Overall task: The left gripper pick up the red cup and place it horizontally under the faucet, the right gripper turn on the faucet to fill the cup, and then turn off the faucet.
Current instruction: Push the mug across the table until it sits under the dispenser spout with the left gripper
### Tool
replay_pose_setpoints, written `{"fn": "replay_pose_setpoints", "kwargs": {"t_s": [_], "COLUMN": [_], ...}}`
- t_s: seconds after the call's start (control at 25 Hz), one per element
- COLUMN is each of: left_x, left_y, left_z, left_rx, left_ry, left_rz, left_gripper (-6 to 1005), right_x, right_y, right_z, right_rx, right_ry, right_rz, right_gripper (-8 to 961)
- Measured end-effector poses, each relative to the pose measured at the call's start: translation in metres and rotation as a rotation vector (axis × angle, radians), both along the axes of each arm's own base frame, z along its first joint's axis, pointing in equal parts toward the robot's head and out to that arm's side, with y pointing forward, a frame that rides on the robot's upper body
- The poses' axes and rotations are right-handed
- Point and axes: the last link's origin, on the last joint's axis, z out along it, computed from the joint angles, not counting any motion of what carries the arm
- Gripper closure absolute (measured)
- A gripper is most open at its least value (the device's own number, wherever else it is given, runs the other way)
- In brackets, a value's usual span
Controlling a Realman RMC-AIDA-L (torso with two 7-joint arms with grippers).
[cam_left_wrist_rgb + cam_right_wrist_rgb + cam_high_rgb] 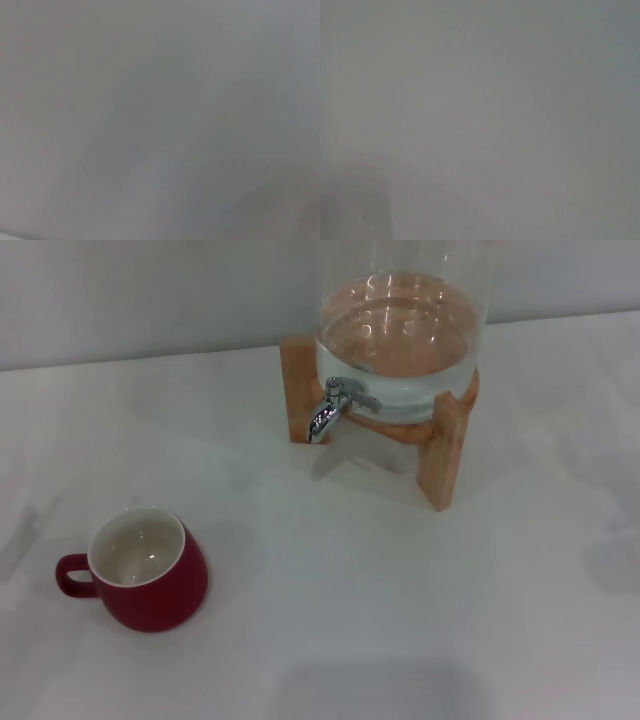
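The red cup [140, 570] stands upright on the white table at the front left, its cream-white inside empty and its loop handle pointing left. The chrome faucet [335, 408] sticks out of a clear glass dispenser [400, 330] half full of water, which rests on a wooden stand [445, 455] at the back centre. The spout points down over bare table, well away from the cup. Neither the left gripper nor the right gripper shows in any view. Both wrist views show only a plain grey surface.
The white table [350, 620] runs across the whole head view, with a grey wall [150, 290] behind it. Open tabletop lies between the cup and the dispenser stand.
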Motion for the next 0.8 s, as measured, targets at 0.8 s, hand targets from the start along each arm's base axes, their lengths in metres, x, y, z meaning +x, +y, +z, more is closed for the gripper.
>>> {"fn": "replay_pose_setpoints", "kwargs": {"t_s": [0.8], "left_x": [-0.0003], "left_y": [-0.0005], "left_z": [-0.0002], "left_rx": [-0.001], "left_ry": [0.001], "left_rz": [0.001], "left_gripper": [119], "right_x": [0.0004], "right_y": [-0.0003], "right_z": [0.0], "right_rx": [-0.001], "right_ry": [0.003], "right_rz": [-0.002], "right_gripper": [231]}}
